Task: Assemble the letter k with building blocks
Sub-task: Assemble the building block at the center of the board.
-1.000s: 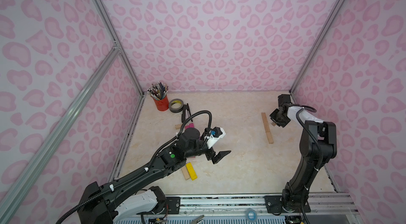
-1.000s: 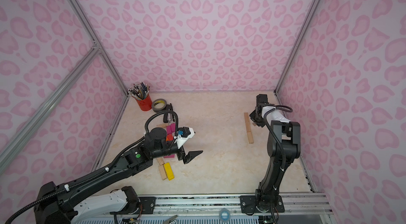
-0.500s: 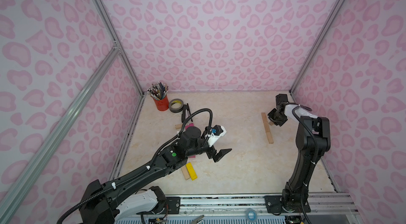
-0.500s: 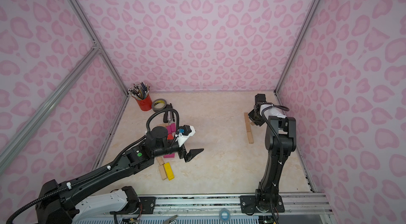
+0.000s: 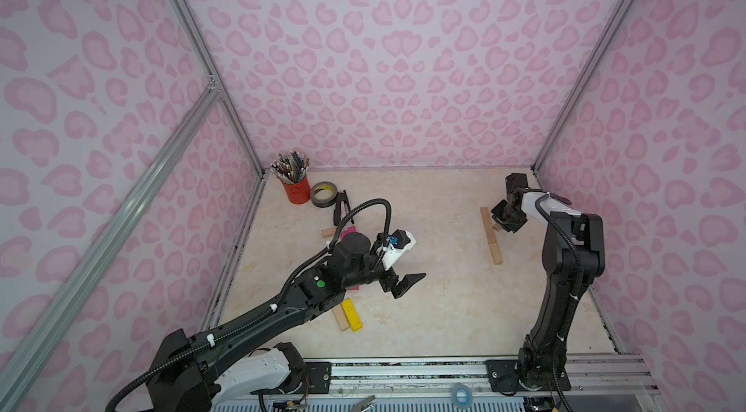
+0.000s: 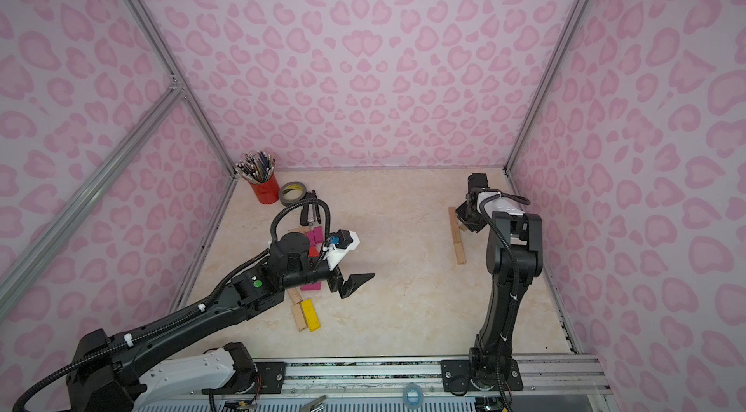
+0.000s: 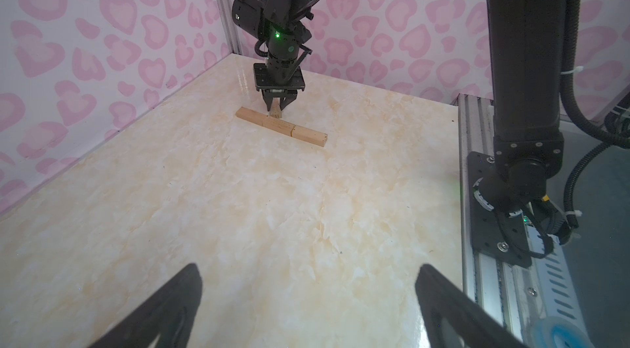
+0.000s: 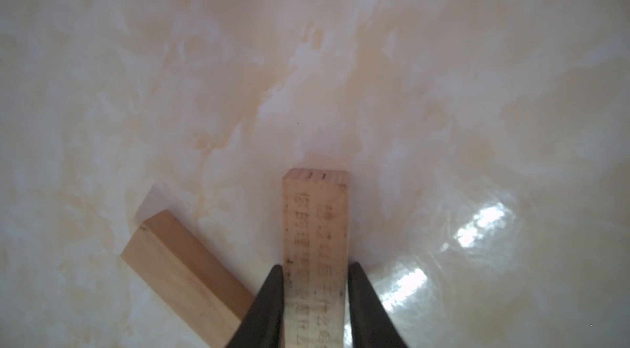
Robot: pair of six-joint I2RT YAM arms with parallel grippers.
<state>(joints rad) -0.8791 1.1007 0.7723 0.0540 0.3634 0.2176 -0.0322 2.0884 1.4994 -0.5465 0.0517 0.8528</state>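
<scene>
Well, my right claw (image 8: 316, 265) is opening around a printed wooden block (image 8: 315, 213) tilted just beside the row of three wooden blocks (image 7: 281, 123), my left claw (image 7: 308, 266) gaping empty, and releasing it crooked could topple it and knock the row askew.

Cup (image 5: 296, 191): back left corner of the table (image 5: 444, 309).
Tape (image 5: 323, 194): flat, just right of cup.
Stapler (image 5: 341, 208): just right of tape, slightly nearer the front.
Pile (image 6: 314, 237): in front of stapler, partly under left arm (image 5: 282, 309).
Pair (image 5: 347, 315): two blocks side by side, in front of pile, front left.
Left gripper (image 5: 403, 287): over mid-table, right of pile, well apart from row.
Row (image 5: 491, 235): three blocks end to end, right side, running front to back.
Single block (image 8: 315, 220): between right gripper's (image 7: 278, 106) fingers (image 8: 269, 295), just right of row's back half; contact with row unclear.
</scene>
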